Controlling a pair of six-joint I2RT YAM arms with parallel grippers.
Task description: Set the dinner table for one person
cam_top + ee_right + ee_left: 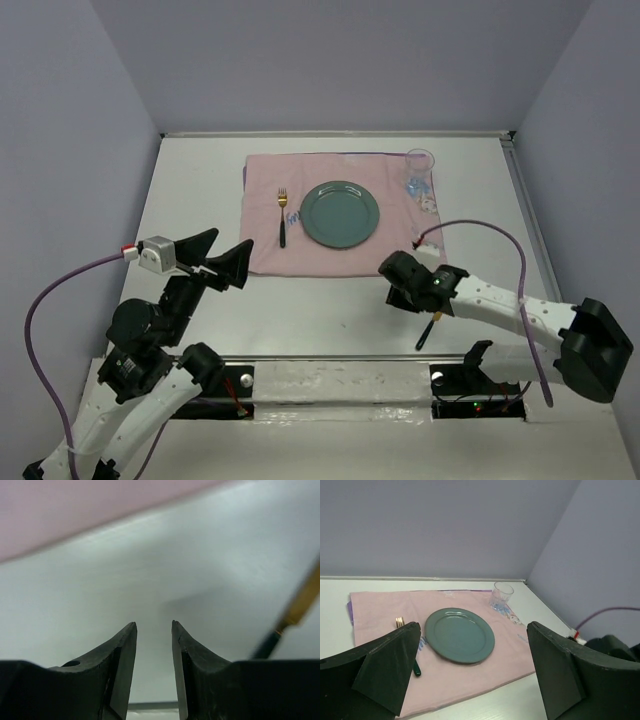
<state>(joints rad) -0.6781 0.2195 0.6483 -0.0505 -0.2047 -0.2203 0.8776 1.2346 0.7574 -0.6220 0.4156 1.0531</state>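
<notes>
The white dinner table (200,200) holds a pink cloth (270,190) with a green plate (340,214) at its middle. A gold fork with a dark handle (283,215) lies left of the plate, and a clear glass (421,165) stands at the cloth's far right corner. My left gripper (215,262) is open and empty, raised at the cloth's near left corner; its view shows the plate (460,635), fork (400,622) and glass (502,596). My right gripper (398,285) hangs low over bare table near the cloth's front edge, jaws a little apart and empty (154,625). A gold utensil with a dark handle (428,330) lies just right of it (299,606).
Small printed pictures mark the cloth near the glass (418,190). A purple cable (490,235) loops over the right arm. A metal rail (340,380) runs along the table's near edge. Grey walls close in the table at the back and sides.
</notes>
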